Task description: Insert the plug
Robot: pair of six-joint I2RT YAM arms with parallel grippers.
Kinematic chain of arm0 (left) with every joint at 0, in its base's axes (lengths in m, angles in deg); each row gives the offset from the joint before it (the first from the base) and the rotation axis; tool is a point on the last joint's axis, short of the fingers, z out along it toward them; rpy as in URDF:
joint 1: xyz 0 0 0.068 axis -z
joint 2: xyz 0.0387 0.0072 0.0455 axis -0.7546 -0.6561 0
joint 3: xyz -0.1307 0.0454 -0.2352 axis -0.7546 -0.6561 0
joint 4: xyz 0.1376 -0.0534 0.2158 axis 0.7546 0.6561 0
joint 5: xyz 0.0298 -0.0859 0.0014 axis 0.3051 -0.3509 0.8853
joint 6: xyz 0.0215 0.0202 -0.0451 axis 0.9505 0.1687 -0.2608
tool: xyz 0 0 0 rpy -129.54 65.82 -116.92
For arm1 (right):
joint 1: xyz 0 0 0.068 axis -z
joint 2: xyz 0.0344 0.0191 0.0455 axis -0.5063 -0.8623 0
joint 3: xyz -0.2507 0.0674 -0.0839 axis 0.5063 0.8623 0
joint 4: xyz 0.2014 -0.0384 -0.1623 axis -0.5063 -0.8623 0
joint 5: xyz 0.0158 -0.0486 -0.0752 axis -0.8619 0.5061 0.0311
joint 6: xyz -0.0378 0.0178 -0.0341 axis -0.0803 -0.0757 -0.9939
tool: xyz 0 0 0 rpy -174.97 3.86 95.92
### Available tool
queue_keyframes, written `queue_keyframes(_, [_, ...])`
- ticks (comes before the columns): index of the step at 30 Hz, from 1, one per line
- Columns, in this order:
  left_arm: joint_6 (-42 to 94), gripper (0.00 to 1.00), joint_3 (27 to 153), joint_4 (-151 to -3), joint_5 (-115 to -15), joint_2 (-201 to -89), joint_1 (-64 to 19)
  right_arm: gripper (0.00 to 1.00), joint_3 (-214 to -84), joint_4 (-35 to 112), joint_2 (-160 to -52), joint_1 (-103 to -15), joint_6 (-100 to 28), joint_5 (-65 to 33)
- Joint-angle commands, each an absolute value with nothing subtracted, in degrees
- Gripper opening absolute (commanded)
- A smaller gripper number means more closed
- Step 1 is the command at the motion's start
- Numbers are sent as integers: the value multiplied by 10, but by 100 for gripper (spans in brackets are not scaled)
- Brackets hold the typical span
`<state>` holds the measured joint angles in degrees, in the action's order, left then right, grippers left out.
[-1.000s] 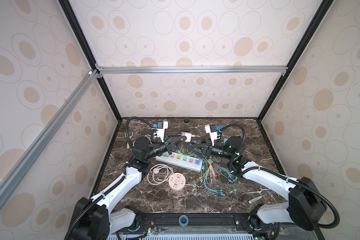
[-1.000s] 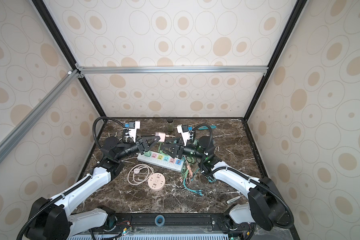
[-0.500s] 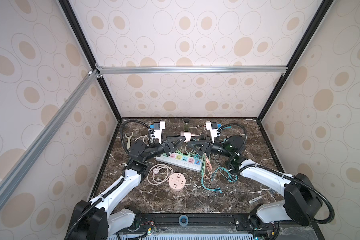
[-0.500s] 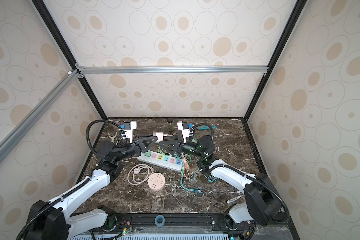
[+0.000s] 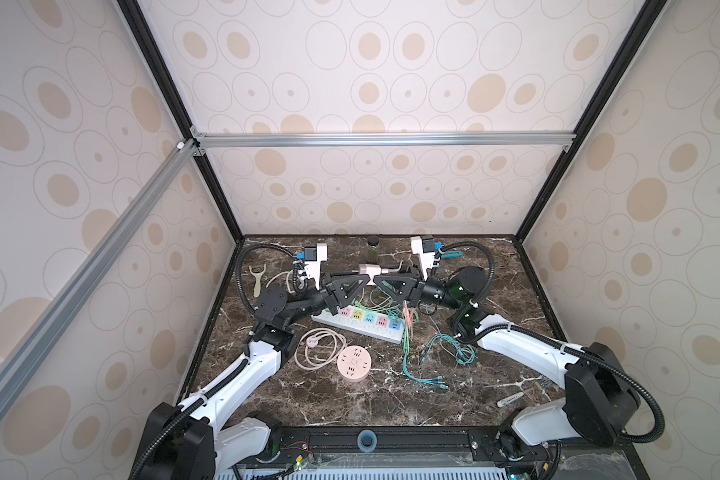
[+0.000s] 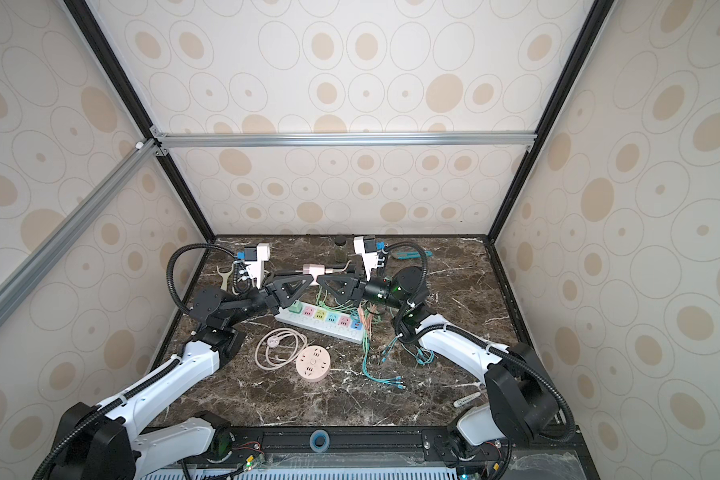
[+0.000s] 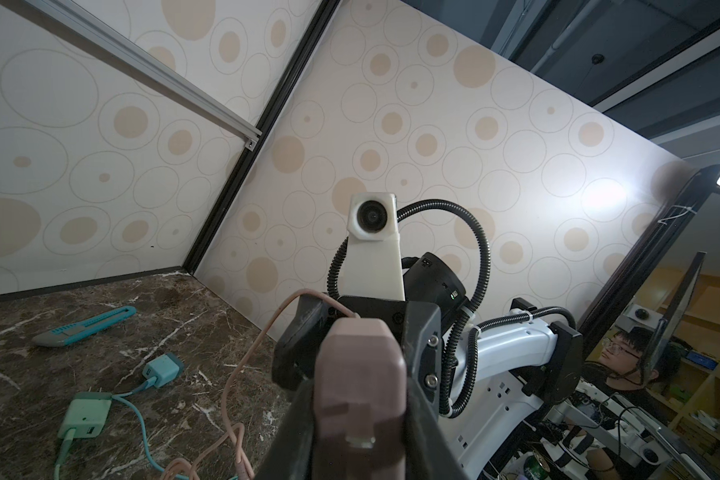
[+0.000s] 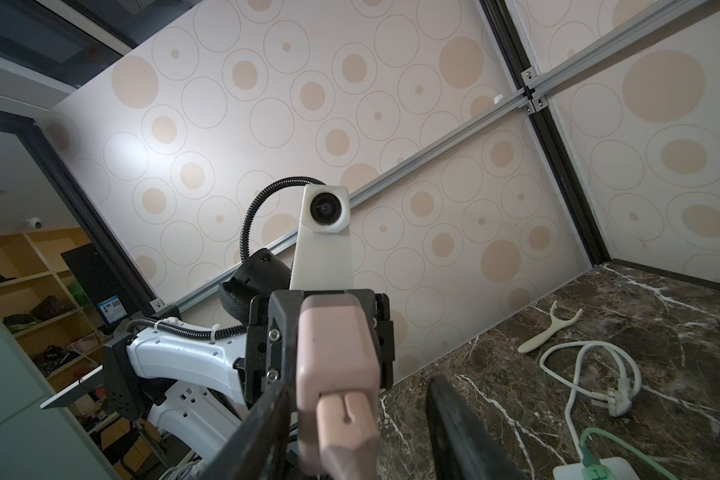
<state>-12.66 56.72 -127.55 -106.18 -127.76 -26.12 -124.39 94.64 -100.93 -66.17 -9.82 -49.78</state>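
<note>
A pink charger block [image 5: 366, 269] hangs above the table at the back, and my left gripper [image 5: 364, 276] is shut on it. In the left wrist view the block [image 7: 360, 374] fills the space between the gripper's fingers [image 7: 292, 436]. The pink cable's plug [image 8: 346, 428] sits at the block's end face [image 8: 337, 353]. In both top views a short silver tip [image 6: 329, 270] shows between block and cable. My right gripper [image 8: 358, 415] straddles the plug. One of its fingers [image 8: 258, 428] lies close against the plug and the other stands apart with table showing through the gap, so it is open.
Below the grippers lies a white power strip [image 5: 362, 322] with coloured sockets and green cables [image 5: 433, 353] trailing off it. A round pink socket [image 5: 353, 365] with a coiled cord lies nearer the front. A dark jar [image 5: 373, 249], a floss pick [image 5: 257, 278] and a teal knife [image 7: 86, 326] are at the back.
The right gripper's jaws have narrowed around the plug. Both grippers, with the pink block between them, have risen slightly toward the back.
</note>
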Motion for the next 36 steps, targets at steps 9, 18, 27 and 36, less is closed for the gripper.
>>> queue_keyframes(9, [-144, 0, 559, -1323, -1089, -1269, -259, 48, -1274, 986, -1015, -669, -81, -512])
queue_keyframes(18, [-147, 0, 556, -1336, -1086, -1270, -259, 42, -1279, 986, -1020, -677, -84, -521])
queue_keyframes(27, [-138, 0, 552, -1332, -1081, -1268, -259, 30, -1280, 986, -1020, -679, -85, -525])
queue_keyframes(36, [-50, 26, 554, -1210, -1042, -1234, -260, 19, -1279, 903, -993, -677, -133, -512])
